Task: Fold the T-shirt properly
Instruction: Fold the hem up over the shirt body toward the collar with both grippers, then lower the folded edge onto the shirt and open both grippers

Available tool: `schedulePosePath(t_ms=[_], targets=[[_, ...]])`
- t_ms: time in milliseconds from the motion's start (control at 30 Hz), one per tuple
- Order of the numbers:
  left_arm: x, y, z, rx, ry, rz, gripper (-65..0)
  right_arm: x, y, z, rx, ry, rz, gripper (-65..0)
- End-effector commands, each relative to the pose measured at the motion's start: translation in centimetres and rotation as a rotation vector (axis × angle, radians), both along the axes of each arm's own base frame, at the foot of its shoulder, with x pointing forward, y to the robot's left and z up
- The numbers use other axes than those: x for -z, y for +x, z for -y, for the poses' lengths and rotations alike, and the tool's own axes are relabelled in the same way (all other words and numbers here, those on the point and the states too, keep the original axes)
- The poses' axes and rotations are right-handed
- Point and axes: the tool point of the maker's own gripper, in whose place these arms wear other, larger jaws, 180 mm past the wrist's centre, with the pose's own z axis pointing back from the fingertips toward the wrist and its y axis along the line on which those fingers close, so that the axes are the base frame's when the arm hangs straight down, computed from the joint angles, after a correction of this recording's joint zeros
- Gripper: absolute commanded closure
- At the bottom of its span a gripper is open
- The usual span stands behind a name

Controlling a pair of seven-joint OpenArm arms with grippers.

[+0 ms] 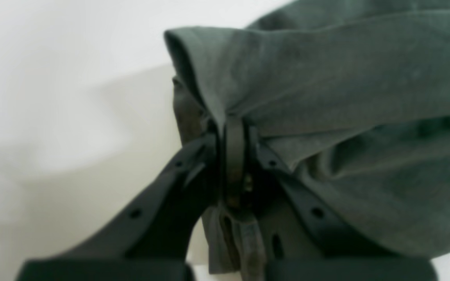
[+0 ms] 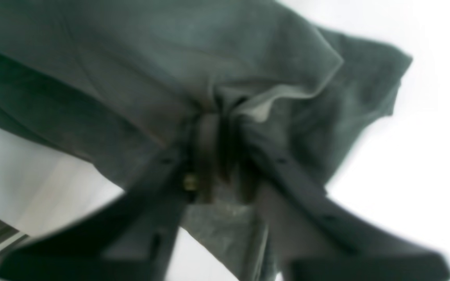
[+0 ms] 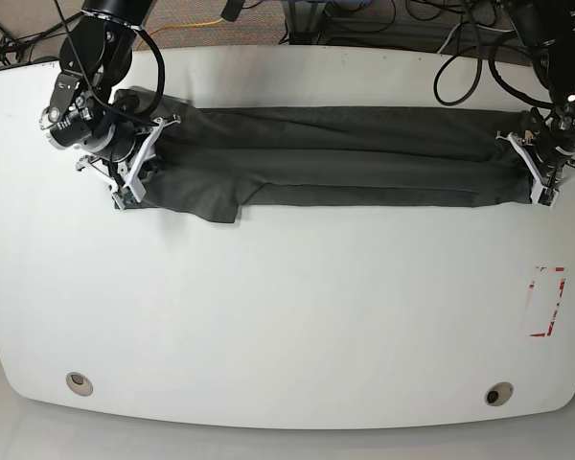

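t-shirt (image 3: 345, 153): dark charcoal-grey cloth, plain, soft, wrinkly
state: gathered lengthwise into a long narrow band with several long folds
pose: stretched roughly straight, spanning side to side across the far half of the white surface
ends: each bunched tight
loose part: one flap hangs toward the near edge at the base view's left

We're looking at a robotics lab: a bare white counter (image 3: 287, 316) with mounting holes (image 3: 78, 383), red tape marks (image 3: 546, 302) near its edge, and a tangle of black and yellow cables (image 3: 364, 24) behind it.
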Motion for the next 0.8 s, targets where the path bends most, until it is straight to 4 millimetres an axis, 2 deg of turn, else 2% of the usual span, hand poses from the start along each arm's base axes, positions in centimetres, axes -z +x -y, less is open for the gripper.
schedulePosePath(t_ms=[0, 100, 167, 267, 367, 500, 567, 633, 700, 767], targets=[[-1.0, 0.7, -0.1, 0.019, 0.022, 0.025, -13.6, -0.7, 0.2, 0.3, -0.001, -0.005, 0.027, -23.6], [-0.6, 0.3, -0.3, 0.013, 0.031, -0.009, -31.8, -0.9, 0.1, 0.3, -0.003, -0.012, 0.035, -35.4], [-0.5, 0.1, -0.5, 0.007, 0.036, -0.03, -39.2, -1.8, 0.3, 0.8, 0.012, -0.026, 0.065, -38.4], [-1.9, 0.7, -0.5, 0.011, 0.057, 0.001, -39.0, -3.0, 0.5, 1.4, 0.07, 0.001, 0.109, -38.7], [-5.8, 1.7, -1.0, -0.004, 0.105, 0.112, -38.8, -4.1, 0.9, 1.7, 0.118, 0.083, 0.163, -38.7], [-8.0, 2.8, 1.3, 0.021, 0.061, 0.208, -38.8, -5.0, 2.9, 0.7, 0.11, 0.152, 0.208, -38.7], [-8.1, 2.7, 1.7, 0.022, 0.052, 0.197, -38.8, -4.6, 3.4, 0.0, 0.11, 0.178, 0.2, -38.7], [-7.2, 2.2, 1.6, 0.011, 0.049, 0.146, -38.8, -4.2, 3.9, -0.3, 0.116, 0.207, 0.191, -38.5], [-5.6, 2.8, 3.6, 0.038, 0.008, 0.107, -38.6, -3.4, 4.7, -0.6, 0.125, 0.244, 0.17, -38.5], [-4.8, 2.8, 4.3, 0.054, -0.006, 0.084, -38.5, -2.6, 4.7, -0.9, 0.131, 0.271, 0.146, -38.5]])
